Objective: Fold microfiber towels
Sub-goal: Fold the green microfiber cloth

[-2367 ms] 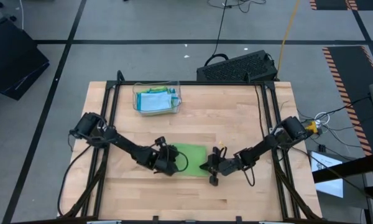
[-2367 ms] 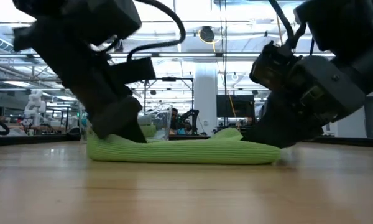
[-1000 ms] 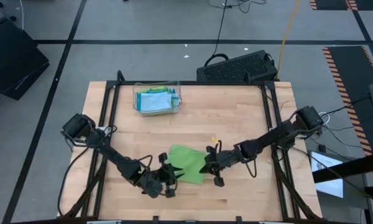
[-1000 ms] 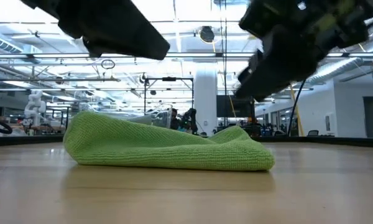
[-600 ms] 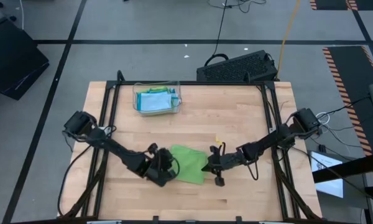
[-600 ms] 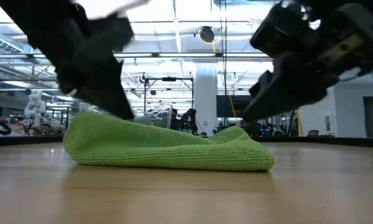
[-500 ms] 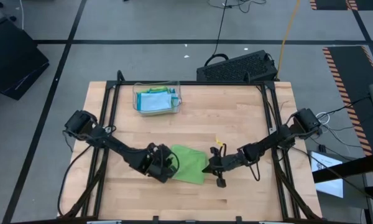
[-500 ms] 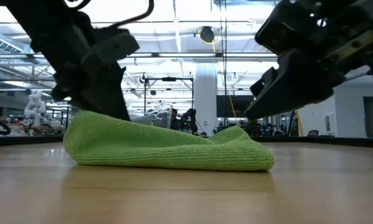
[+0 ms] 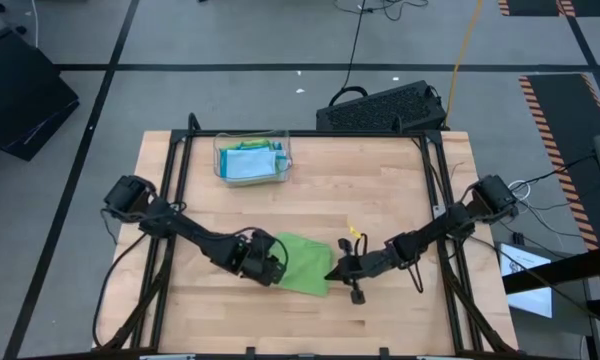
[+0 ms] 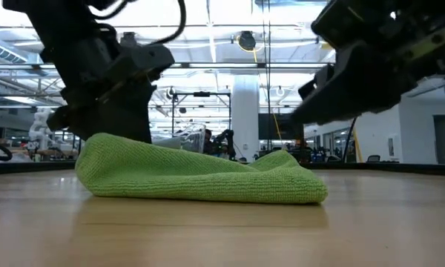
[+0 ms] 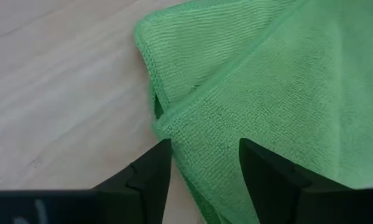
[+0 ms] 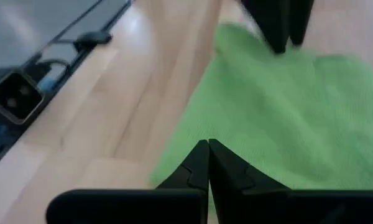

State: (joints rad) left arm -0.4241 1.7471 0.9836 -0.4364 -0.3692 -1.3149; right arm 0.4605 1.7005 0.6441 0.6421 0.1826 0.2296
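Green towel [image 9: 305, 262] lies folded on the wooden table [image 9: 380, 200], toward the near edge, roughly midway between left and right. In the low view the towel [image 10: 200, 172] is a soft heap, thicker at its left end, tapering to a rounded fold at the right. In the left wrist view two layers show, the upper layer's hemmed edge running diagonally over the lower one.

Left gripper [image 9: 270, 262] sits at the towel's left edge. In the left wrist view its fingers [image 11: 148, 177] stand parted with the towel's [image 11: 267, 93] edge between them; not pinching it, as far as can be seen. In the low view it stands just behind the towel's left end [image 10: 107, 111].

Right gripper [image 9: 338, 270] is at the towel's right edge, raised off the table in the low view [image 10: 311, 110]. Its fingertips [image 12: 207, 163] are pressed together, holding nothing, with the towel [image 12: 286, 112] beyond them.

Clear tray [image 9: 252, 160] sits at the far left of the table, holding blue and green folded towels [image 9: 248, 162], well apart from both grippers.
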